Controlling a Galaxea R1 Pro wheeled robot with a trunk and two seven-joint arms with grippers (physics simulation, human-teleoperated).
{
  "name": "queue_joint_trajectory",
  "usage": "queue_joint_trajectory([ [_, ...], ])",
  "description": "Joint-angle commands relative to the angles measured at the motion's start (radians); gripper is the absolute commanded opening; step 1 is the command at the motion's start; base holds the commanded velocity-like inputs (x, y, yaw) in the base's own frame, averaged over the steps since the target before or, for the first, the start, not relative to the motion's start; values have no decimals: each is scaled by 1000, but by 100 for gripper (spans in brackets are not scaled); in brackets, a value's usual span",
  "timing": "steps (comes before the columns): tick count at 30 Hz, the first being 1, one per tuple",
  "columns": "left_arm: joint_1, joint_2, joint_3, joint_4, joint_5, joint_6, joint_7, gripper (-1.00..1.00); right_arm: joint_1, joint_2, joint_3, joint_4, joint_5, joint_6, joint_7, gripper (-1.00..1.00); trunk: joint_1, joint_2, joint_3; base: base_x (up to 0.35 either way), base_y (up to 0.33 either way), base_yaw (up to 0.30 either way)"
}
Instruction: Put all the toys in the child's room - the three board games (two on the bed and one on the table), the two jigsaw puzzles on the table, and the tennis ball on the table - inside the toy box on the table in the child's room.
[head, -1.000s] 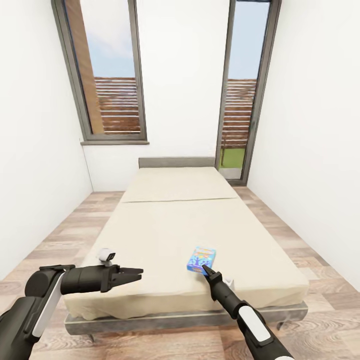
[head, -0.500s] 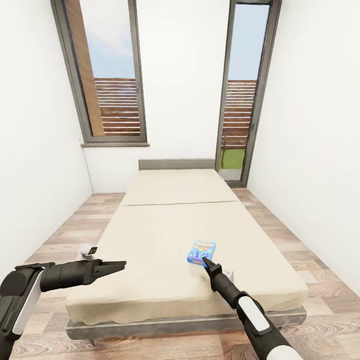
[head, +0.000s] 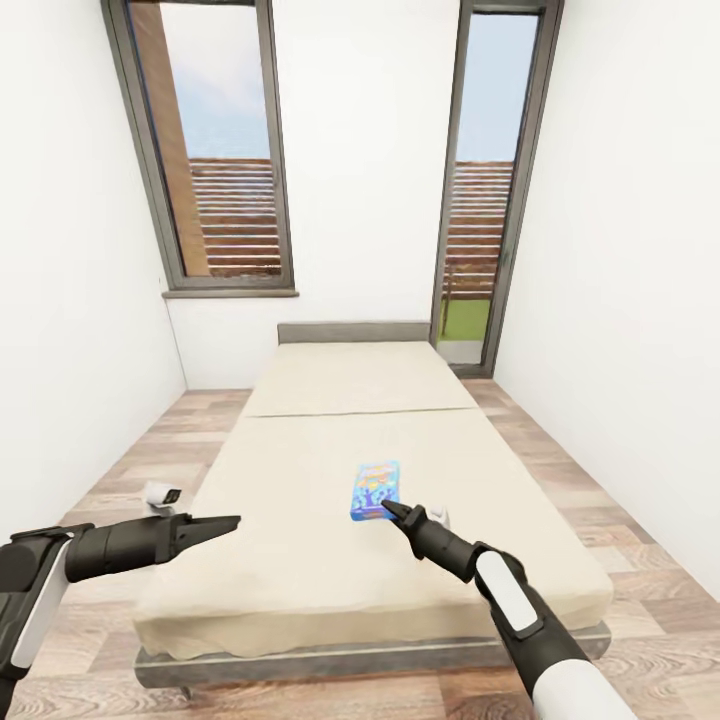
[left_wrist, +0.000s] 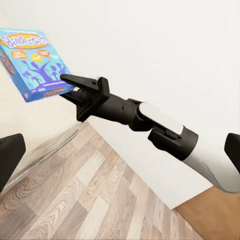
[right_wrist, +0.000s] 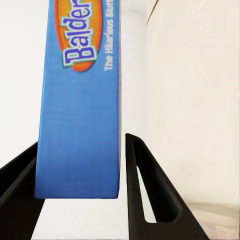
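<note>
The right gripper (left_wrist: 67, 80) is gripping the blue board game (left_wrist: 31, 62) at the box's four o'clock corner, its black fingers closed against the edge. Its white-sleeved arm (left_wrist: 165, 131) is reaching in from four o'clock, over the wood-plank floor (left_wrist: 80, 200).

**Three cameras, one blue box in common**

Head camera sits high at the foot of the bed (head: 380, 440), looking forward and down its length toward the windows (head: 215, 150), both arms reaching in from below. Left wrist camera looks sideways across at the right arm (left_wrist: 150, 120) from a moderate way off, floor planks (left_wrist: 75, 200) under it and a white wall behind. Right wrist camera is pressed close, staring along its two dark fingers (right_wrist: 145, 195) at the edge of the blue board game (right_wrist: 82, 100). That same board game appears in the head view (head: 375, 490) and the left wrist view (left_wrist: 32, 62)
</note>
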Motion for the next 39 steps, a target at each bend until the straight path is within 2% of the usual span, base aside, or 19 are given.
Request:
queue_joint_trajectory([
  [1,0,0,1,0,1,10,-2,100,-1,-1,1,-9,10,7,0,-100,-4,7,2,0,0,0],
  [5,0,0,4,0,1,10,-2,100,0,-1,10,-69,34,69,3,-100,-19,35,15,0,0,0],
  [8,0,0,4,1,1,10,-2,100,5,-1,43,-144,39,89,0,-100,-31,56,24,0,0,0],
  [10,0,0,4,1,1,10,-2,100,11,-1,81,-210,41,92,-6,-100,-39,70,30,0,0,0],
  [13,0,0,5,1,0,10,-2,100,14,-2,100,-244,40,93,-9,-100,-50,91,40,0,0,0],
  [31,-1,0,4,1,-2,10,-1,100,12,-5,103,-253,47,97,-11,-100,-119,217,96,0,0,0],
  [35,-1,0,5,1,-2,10,-1,100,3,-5,99,-254,111,104,-19,-100,-134,245,109,0,0,0],
  [39,-1,0,6,1,-2,11,0,100,2,-5,94,-254,134,128,-19,-100,-150,273,121,0,0,0],
])
